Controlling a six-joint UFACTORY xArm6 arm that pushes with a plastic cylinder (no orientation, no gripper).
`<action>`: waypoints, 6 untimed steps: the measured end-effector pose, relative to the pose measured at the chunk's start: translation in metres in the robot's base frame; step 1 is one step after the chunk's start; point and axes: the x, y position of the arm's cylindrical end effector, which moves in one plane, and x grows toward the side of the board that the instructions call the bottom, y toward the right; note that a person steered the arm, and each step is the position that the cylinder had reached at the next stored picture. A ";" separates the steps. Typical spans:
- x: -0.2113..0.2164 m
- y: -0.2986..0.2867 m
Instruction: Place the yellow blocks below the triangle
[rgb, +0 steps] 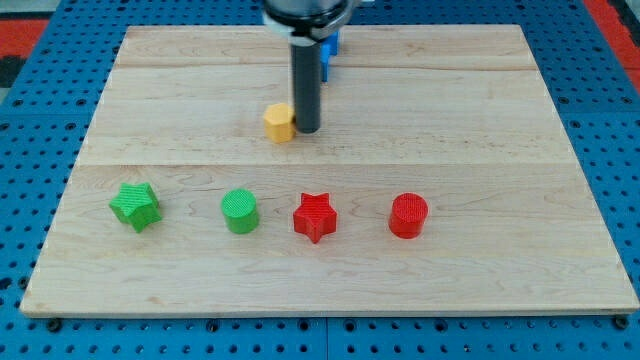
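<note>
My tip (307, 129) rests on the board just right of a yellow hexagon-like block (279, 122), touching or nearly touching its right side. The second yellow block, the heart, is hidden behind the rod. Only slivers of the blue blocks (327, 50) show past the rod near the view's top; the triangle's shape cannot be made out now.
A row runs across the lower board: green star (135, 206), green cylinder (240, 211), red star (314, 216), red cylinder (408, 215). The wooden board (500, 120) sits on a blue pegboard.
</note>
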 end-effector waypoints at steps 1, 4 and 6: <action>0.009 -0.019; -0.018 -0.037; -0.046 0.020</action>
